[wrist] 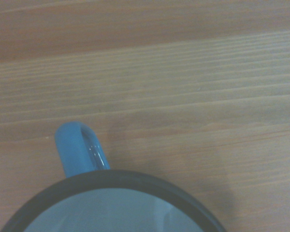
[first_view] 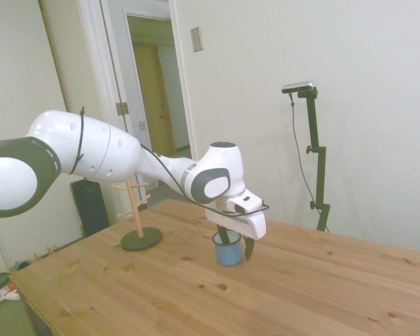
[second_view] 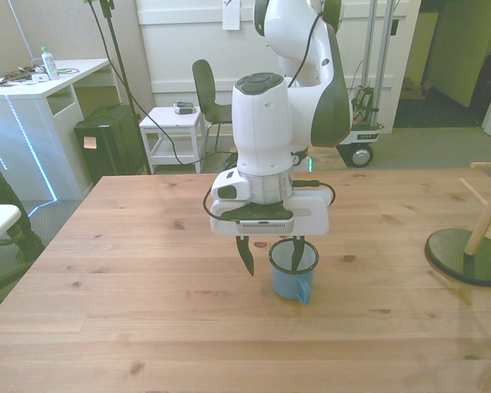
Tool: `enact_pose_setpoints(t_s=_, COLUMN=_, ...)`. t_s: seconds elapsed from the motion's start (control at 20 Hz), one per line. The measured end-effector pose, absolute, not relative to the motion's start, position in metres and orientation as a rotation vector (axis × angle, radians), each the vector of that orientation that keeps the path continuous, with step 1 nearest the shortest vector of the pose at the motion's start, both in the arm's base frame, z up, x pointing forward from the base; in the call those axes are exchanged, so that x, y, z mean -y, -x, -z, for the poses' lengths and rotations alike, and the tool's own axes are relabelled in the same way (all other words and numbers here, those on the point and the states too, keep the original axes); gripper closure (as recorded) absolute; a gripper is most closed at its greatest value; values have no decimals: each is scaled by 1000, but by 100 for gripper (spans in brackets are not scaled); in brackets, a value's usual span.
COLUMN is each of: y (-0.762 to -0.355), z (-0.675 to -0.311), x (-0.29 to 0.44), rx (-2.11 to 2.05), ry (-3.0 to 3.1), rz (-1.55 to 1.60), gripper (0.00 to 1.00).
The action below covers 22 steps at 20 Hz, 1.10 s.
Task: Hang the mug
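While the small light-blue enamel mug (second_view: 295, 272) stands upright on the pale wooden table (second_view: 147, 327), its little side handle (second_view: 303, 291) points at the front camera, and the wrist view shows that blue handle (wrist: 77, 150) curving out from the dark thin rim. Directly above the mug hangs the white arm's two-finger gripper (second_view: 272, 255), spread wide: one dark finger (second_view: 297, 254) dips inside the mug's white interior, the other (second_view: 245, 256) hangs outside the mug's wall toward the front view's left, so the rim sits between them without being pinched. From the side view the gripper (first_view: 236, 242) straddles the mug (first_view: 228, 249) the same way. Well apart from the mug, toward the front view's right, stands a wooden peg rack on a round dark-green base (second_view: 466, 255), also seen in the side view (first_view: 140, 236).
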State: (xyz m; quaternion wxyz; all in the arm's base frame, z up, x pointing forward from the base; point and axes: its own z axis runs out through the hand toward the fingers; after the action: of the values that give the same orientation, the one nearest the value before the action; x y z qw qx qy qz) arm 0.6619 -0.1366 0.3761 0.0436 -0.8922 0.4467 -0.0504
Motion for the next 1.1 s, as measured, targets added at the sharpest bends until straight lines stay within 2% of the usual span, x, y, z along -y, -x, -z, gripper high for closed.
enact_pose_setpoints(t_s=1.1, y=-657, z=-379, x=136, rx=-1362, ry=2734, rz=186, gripper=100)
